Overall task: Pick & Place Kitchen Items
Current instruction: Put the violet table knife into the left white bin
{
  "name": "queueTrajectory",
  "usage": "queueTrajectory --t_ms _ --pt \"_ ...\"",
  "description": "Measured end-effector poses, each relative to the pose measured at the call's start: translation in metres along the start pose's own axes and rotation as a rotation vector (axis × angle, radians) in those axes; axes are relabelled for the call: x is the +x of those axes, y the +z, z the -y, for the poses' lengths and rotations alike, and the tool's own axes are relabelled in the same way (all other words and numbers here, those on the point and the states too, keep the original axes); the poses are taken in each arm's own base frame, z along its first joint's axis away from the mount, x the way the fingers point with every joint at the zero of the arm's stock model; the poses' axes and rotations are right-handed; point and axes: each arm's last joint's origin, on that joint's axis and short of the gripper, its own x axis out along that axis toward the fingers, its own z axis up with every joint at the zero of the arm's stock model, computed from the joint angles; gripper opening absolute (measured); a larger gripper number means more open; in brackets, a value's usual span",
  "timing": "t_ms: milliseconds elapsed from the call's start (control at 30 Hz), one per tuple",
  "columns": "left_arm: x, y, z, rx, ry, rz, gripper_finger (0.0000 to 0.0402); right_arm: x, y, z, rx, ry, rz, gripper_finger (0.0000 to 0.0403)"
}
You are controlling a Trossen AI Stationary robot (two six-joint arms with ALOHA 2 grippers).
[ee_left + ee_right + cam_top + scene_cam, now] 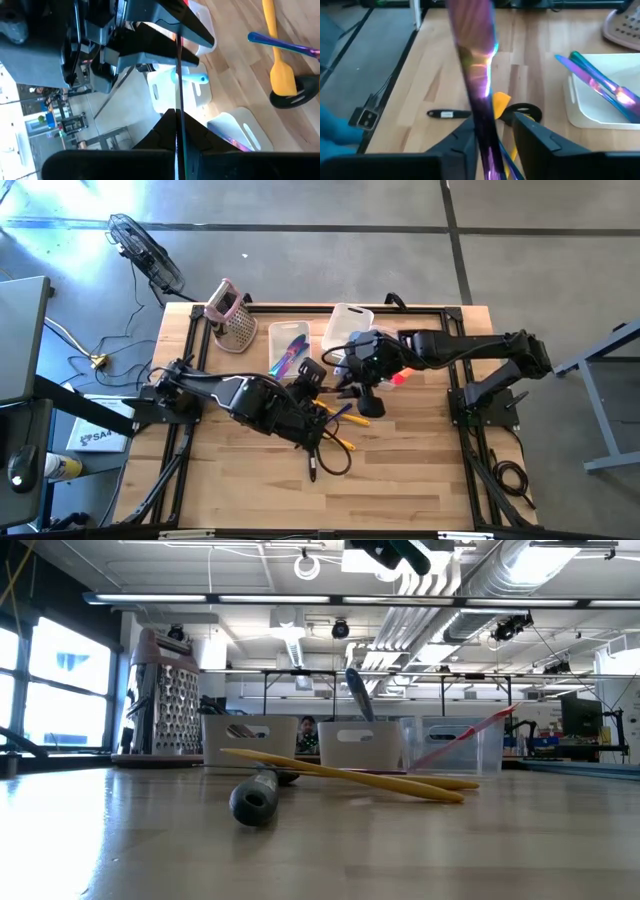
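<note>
My right gripper (492, 145) is over the table's middle (360, 370) and opening around an iridescent purple utensil (479, 85). My left gripper (177, 117) is beside it (310, 373), shut on the same utensil (178, 75) seen edge-on. Yellow spatulas (340, 420) (340, 772), a blue-handled utensil (280, 42) and a black ladle (371, 403) lie flat on the wood beneath them. Iridescent utensils (600, 82) lie in a clear tub (288, 345). A blue utensil (355, 695) and a red one (470, 740) lean in the other tubs. My left gripper pinches the purple utensil between its two fingers (160, 132). The utensil runs along the fingers and sticks out past their tips (178, 55), lifted clear of the table. My right gripper is opening to hand the purple utensil to my left, with it still against one finger (467, 142). The broad end (470, 20) sticks out past the fingertips, clear of the table.
A pink-topped metal grater (232, 310) (165, 700) stands at the far left of the table. Clear tubs (345, 328) (360, 745) line the far edge. A small black tool (447, 114) lies on the near wood, and my left arm's cable (330, 460) hangs above there.
</note>
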Motion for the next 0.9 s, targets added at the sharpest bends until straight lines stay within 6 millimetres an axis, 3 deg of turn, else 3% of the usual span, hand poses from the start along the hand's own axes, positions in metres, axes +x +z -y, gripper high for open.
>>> queueTrajectory --t_ms 367,567,900 --pt "0.003 -0.004 -0.001 -0.077 -0.011 -0.030 0.0000 -0.002 0.001 0.002 -0.027 -0.102 0.012 0.0181" --pt "0.011 -0.013 -0.005 -0.170 -0.022 -0.091 0.0000 -0.011 0.003 0.002 -0.033 -0.160 0.037 0.0187" --pt "0.016 -0.017 -0.010 -0.208 -0.017 -0.109 0.0000 -0.044 0.002 -0.001 -0.071 -0.329 0.077 0.0187"
